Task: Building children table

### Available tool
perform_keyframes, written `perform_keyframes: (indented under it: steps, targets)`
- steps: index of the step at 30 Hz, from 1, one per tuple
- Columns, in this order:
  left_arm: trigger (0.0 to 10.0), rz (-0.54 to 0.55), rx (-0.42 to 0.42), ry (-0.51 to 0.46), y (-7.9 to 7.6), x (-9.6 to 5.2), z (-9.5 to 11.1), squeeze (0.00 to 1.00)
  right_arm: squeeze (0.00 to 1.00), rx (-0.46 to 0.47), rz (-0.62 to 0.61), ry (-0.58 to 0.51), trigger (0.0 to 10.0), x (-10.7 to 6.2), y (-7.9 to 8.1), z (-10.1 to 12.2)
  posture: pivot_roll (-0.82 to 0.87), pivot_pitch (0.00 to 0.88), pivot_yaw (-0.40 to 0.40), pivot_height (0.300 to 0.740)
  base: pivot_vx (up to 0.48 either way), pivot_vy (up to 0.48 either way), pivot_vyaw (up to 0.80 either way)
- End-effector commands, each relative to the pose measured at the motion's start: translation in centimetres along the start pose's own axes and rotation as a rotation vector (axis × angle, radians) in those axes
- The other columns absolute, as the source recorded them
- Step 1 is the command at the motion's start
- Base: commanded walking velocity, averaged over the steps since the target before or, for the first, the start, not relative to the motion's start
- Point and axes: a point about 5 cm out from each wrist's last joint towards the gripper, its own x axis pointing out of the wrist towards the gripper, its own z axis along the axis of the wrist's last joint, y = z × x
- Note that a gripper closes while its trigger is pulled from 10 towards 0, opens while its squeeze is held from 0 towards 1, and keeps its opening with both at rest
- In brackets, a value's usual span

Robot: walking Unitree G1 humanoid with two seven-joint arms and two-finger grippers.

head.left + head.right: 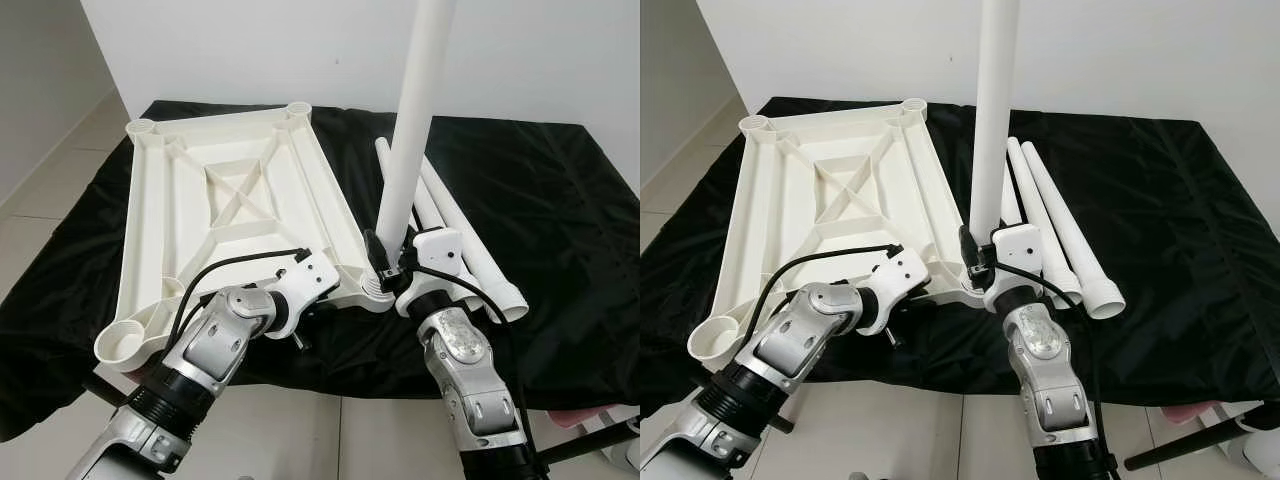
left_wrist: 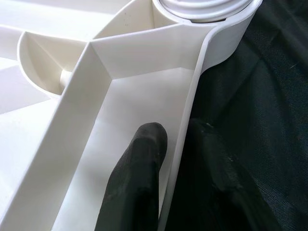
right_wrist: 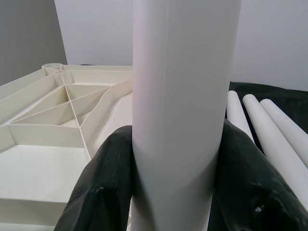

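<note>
The left gripper (image 2: 178, 159) clamps the white tabletop's rim wall (image 2: 192, 110), one black finger (image 2: 139, 178) inside, the other outside. A leg base (image 2: 202, 7) sits in the corner socket, over black cloth (image 2: 269, 96).

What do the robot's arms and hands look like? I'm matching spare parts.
Both arms are silver metal segments with black ribbed collars. White housings sit at the wrists, each fed by a looping black cable. The left hand and right hand each have two long, matte black fingers.

Bright, even indoor light; wrist close-ups perhaps slightly soft.
</note>
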Motion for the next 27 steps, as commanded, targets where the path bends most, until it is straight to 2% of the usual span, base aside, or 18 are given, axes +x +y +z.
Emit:
perform_keyframes:
  steps: [1, 8, 14, 17, 27]
  targets:
    - [10.0, -0.019, 0.04, -0.061, -0.4, -0.2, 1.5, 0.0, 0.0, 0.003, -0.023, 0.159, 10.0, -1.0, -0.6, -3.1, -0.1, 0.119, 0.037, 0.74, 0.0, 0.0, 0.0]
    - [10.0, -0.022, 0.04, -0.061, -0.5, -0.2, 1.5, 0.0, 0.0, 0.01, 0.013, 0.158, 10.0, -1.9, -0.4, -3.3, -0.11, 0.121, 0.04, 0.74, 0.0, 0.0, 0.0]
    - [10.0, -0.023, 0.042, -0.061, -0.4, -0.2, 1.5, 0.0, 0.0, -0.022, 0.01, 0.124, 10.0, -2.5, -0.9, -3.4, -0.11, 0.126, 0.044, 0.74, 0.0, 0.0, 0.0]
    - [10.0, -0.022, 0.041, -0.061, -0.3, -0.2, 1.6, 0.0, 0.0, -0.016, 0.017, 0.114, 10.0, -3.4, -1.0, -4.0, -0.11, 0.132, 0.047, 0.74, 0.0, 0.0, 0.0]
    - [10.0, -0.022, 0.041, -0.057, -0.2, -0.4, 1.5, 0.0, 0.0, 0.016, 0.021, 0.136, 10.0, -3.6, -1.2, -4.9, -0.11, 0.138, 0.05, 0.74, 0.0, 0.0, 0.0]
